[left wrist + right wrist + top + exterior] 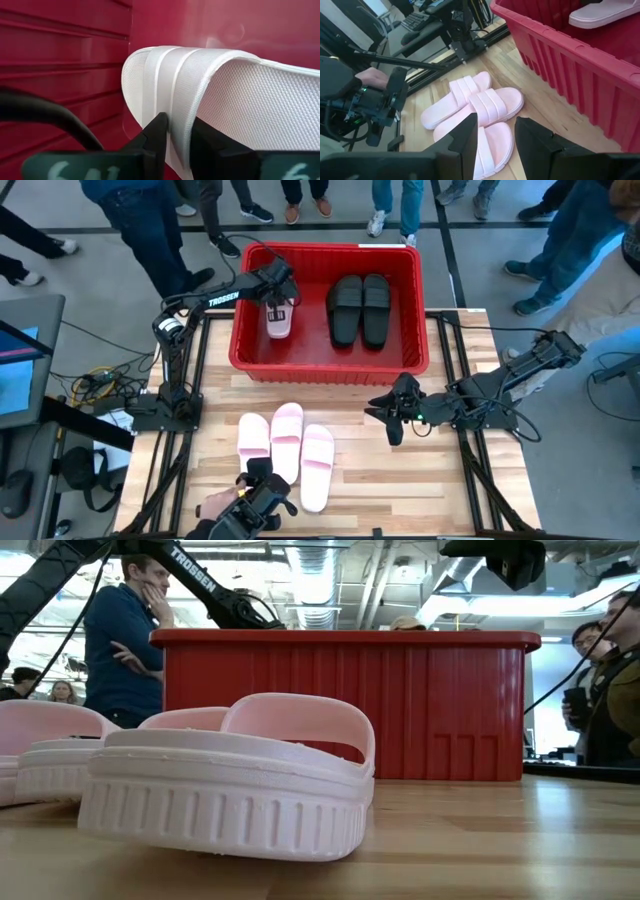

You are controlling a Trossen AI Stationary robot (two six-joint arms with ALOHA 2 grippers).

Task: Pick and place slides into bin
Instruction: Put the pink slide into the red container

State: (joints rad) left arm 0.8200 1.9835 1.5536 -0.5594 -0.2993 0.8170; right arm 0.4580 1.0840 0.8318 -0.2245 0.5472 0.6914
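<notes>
The red bin [245, 330] stands at the table's far edge and holds two black slides [360, 310] side by side on its floor at the right. My left gripper [279, 302] reaches into the bin's left half and is shut on a pale pink slide [279, 320]. Three more pink slides [287, 448] lie soles down on the table in front of the bin. My right gripper [392, 418] is open and empty above the table, to the right of them; in the right wrist view it [495, 135] points over them [480, 107]. My left gripper pinches the pink slide's wide strap [181, 112] at its edge, one finger [156, 134] on the strap's outer face and one [212, 142] underneath it. The fingers come from above, slanting in from the table's left. The slide sits inside the bin beside the left wall [65, 75]; whether it touches the floor I cannot tell.
Several people stand around the table's far side. A person's hand [215, 505] with a dark device reaches in at the near edge, close to the pink slides. The bin's middle floor [310, 330] is bare. Bare wood lies at the table's right [450, 470].
</notes>
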